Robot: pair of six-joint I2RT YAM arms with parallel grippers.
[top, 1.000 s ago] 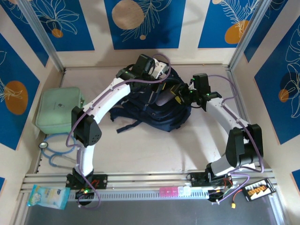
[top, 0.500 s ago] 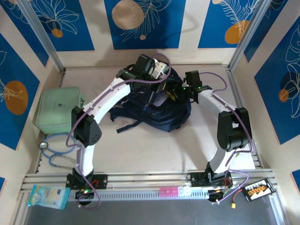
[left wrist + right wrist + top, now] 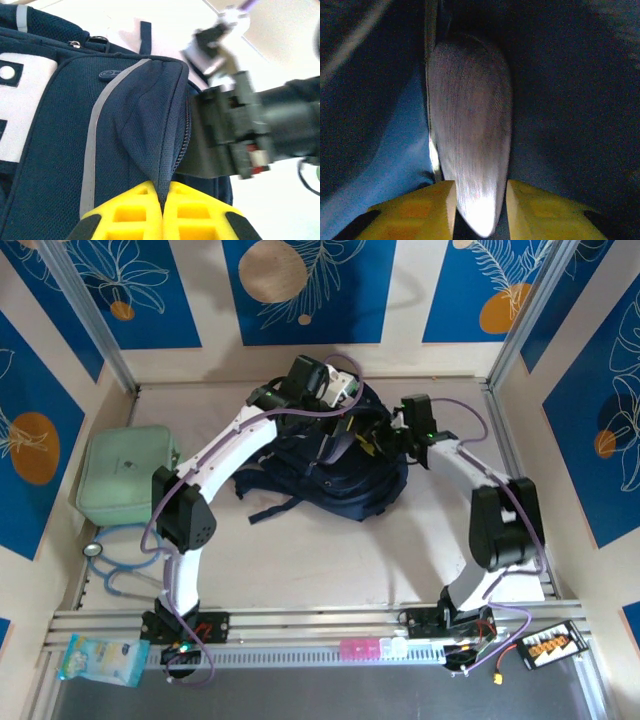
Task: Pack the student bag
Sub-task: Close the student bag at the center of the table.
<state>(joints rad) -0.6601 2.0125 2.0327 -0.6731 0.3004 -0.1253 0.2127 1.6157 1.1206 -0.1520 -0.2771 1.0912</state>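
Navy fabric takes up the middle of the scene: the student bag [image 3: 345, 485] lies at 12 o'clock from the arm bases, on the far half of the table [image 3: 300, 560], with a mint-green case [image 3: 125, 475] well apart at its 9 o'clock.

The left gripper [image 3: 162, 194] is clenched on a fold of the pocket lip [image 3: 165, 145], holding the opening up beside the zip [image 3: 186, 135]. The right gripper [image 3: 480, 200] comes in from the bag's 3 o'clock side and grasps a grey object [image 3: 470, 125], smooth and rounded. It is too blurred to name, and dark bag lining surrounds it.

The pinch on the fabric looks thin. If it slips, the mouth would likely fall shut across the object. Letting go before the object is properly inside could leave it caught on the zip edge or sliding back out. Both wrists also crowd the same opening, so a wide swing by either arm risks a knock.
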